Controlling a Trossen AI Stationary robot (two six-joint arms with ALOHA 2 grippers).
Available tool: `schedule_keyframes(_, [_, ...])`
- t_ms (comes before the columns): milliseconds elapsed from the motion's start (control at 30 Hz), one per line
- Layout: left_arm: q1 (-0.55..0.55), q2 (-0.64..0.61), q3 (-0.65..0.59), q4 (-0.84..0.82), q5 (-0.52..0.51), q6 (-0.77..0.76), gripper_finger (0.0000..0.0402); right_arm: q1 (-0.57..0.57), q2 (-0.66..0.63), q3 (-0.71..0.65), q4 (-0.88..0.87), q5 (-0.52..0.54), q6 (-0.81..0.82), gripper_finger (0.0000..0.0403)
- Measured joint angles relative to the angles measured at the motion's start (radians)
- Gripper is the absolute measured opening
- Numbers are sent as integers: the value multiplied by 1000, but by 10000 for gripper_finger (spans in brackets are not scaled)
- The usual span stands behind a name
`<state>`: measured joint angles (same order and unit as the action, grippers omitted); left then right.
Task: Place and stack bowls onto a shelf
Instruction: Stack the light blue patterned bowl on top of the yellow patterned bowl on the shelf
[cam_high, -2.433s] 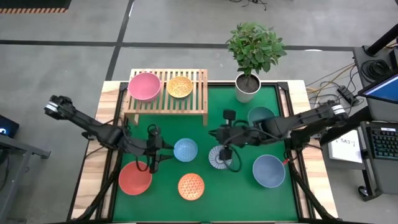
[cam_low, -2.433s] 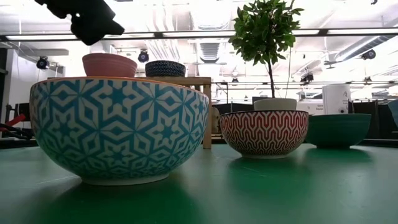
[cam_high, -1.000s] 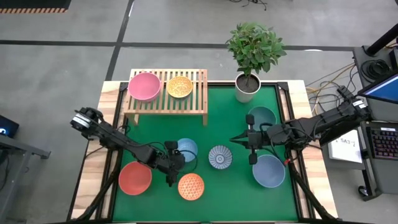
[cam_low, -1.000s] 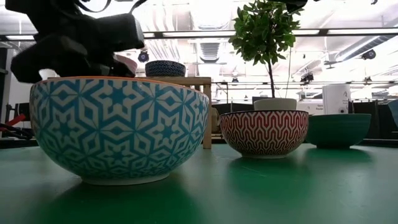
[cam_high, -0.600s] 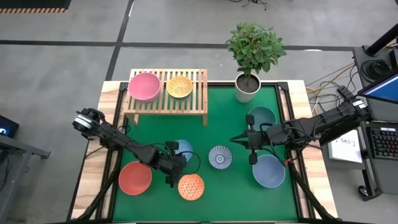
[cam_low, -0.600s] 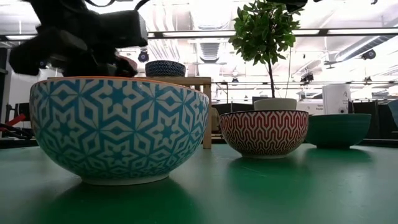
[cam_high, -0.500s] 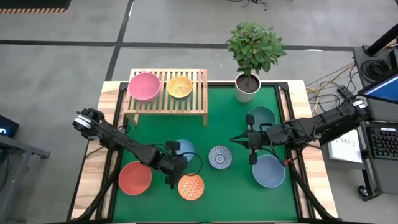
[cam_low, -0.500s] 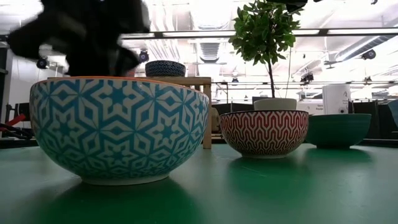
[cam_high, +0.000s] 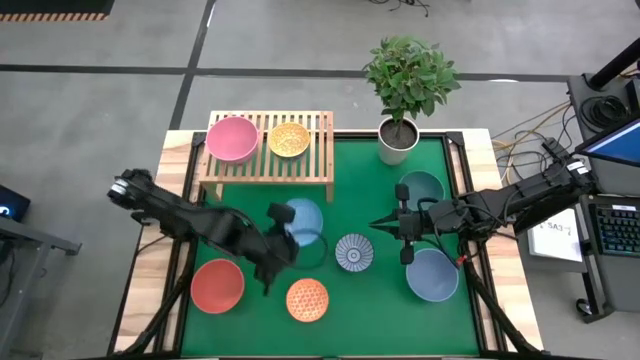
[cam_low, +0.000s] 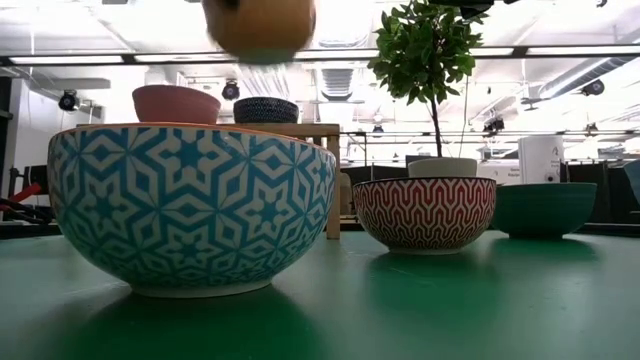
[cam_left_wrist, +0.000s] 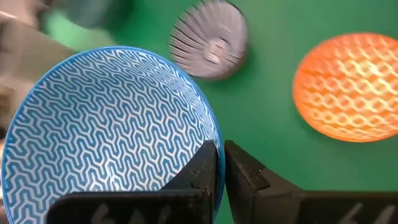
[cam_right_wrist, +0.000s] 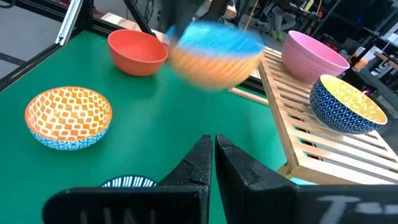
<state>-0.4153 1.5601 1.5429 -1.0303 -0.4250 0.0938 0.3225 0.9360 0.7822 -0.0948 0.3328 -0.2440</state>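
Carrying a light blue bowl (cam_high: 303, 218) by its rim alone is the main risk here: the left gripper (cam_left_wrist: 219, 163) has its jaws closed on a thin edge of the wall, one finger inside and one outside, so the bowl could pivot or slip out if the arm swings fast. A drop would land among the bowls on the green worktop (cam_high: 380, 305), namely the orange patterned bowl (cam_high: 307, 299), the red bowl (cam_high: 217, 285) and the blue-white patterned bowl (cam_high: 354, 252). A second hazard is clipping the front edge of the shelf (cam_high: 310, 160) on approach.

The held bowl is clear of the worktop, near the middle, on the near side of the shelf. Its inside shows a blue zigzag pattern; the outside reads orange in the right wrist view.

The shelf holds a pink bowl (cam_high: 232, 138) and a yellow-lined bowl (cam_high: 290, 138), side by side; its right part is bare.

The right gripper (cam_high: 376, 226) waits with its jaws closed and empty, between the teal bowl (cam_high: 421, 186) and the slate-blue bowl (cam_high: 432, 275).
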Motion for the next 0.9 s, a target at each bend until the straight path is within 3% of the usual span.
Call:
schedule_keyframes(200, [107, -141, 41, -6, -51, 113, 1, 0, 0, 0, 0, 0, -3, 9])
schedule_keyframes(367, [290, -227, 42, 18, -60, 207, 1, 0, 0, 0, 3, 0, -4, 9])
schedule_keyframes(467, [437, -243, 42, 42, 34, 248, 1, 0, 0, 0, 3, 0, -4, 9])
schedule_keyframes(667, [699, -214, 42, 67, 336, 292, 0, 0, 0, 0, 3, 0, -3, 9])
schedule_keyframes(900, [802, -157, 41, 58, 364, 371, 2, 0, 1, 0, -6, 0, 5, 9])
